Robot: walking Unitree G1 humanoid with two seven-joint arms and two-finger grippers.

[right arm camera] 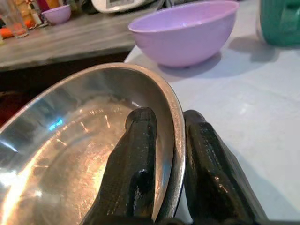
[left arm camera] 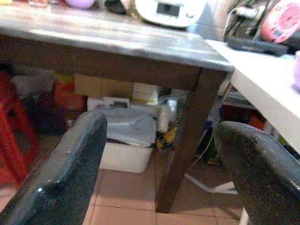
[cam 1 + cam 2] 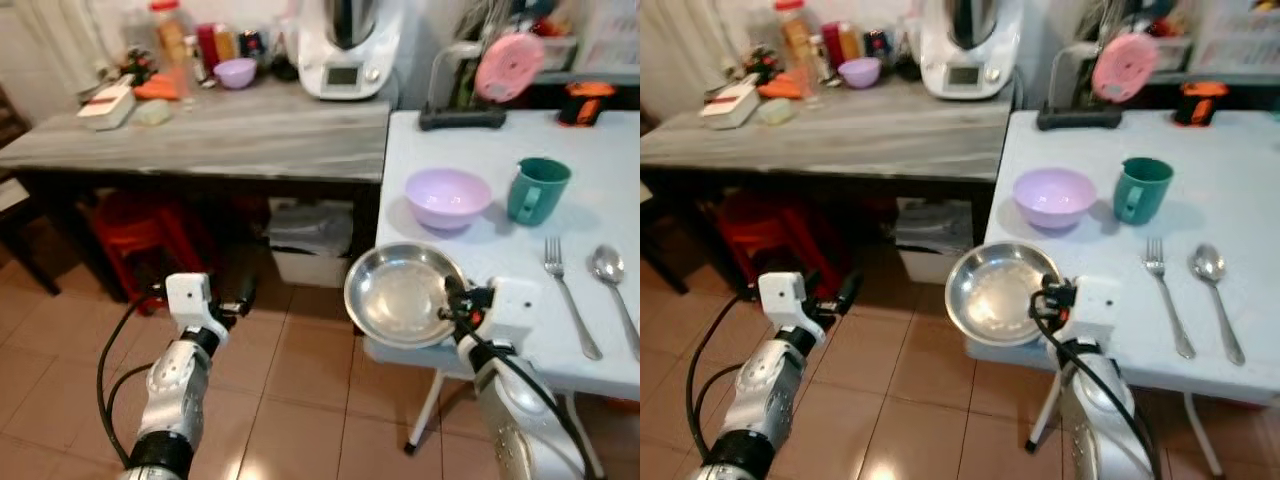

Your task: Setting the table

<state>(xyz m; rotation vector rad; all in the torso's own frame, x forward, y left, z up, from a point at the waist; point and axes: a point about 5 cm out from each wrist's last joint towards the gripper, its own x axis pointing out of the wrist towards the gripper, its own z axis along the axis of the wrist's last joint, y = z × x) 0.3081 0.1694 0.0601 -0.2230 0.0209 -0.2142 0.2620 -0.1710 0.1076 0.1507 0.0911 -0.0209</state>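
- The white worktop (image 3: pixel 600 190) fills the right side of the head views; a grey wooden worktop (image 3: pixel 200 140) runs across the upper left, touching its left edge.
- A white kitchen machine (image 3: pixel 350 50) stands at the top centre, on the grey worktop.
- The steel plate (image 3: pixel 402 295) sits at lower centre, at the white worktop's near left corner, partly out over the tiled floor (image 3: pixel 300 380).
- The right claw (image 3: pixel 452 300) is pinched narrow on the plate's right rim: in the wrist view one finger (image 1: pixel 136 159) lies inside the dish, the other outside.
- The left claw (image 3: pixel 240 292), lower left above the floor, is spread wide and holds nothing.
- A lilac bowl (image 3: pixel 447 197) and green mug (image 3: pixel 536 190) stand side by side right of centre.
- A fork (image 3: pixel 568 295) and spoon (image 3: pixel 612 290) lie just beside each other at the right edge.
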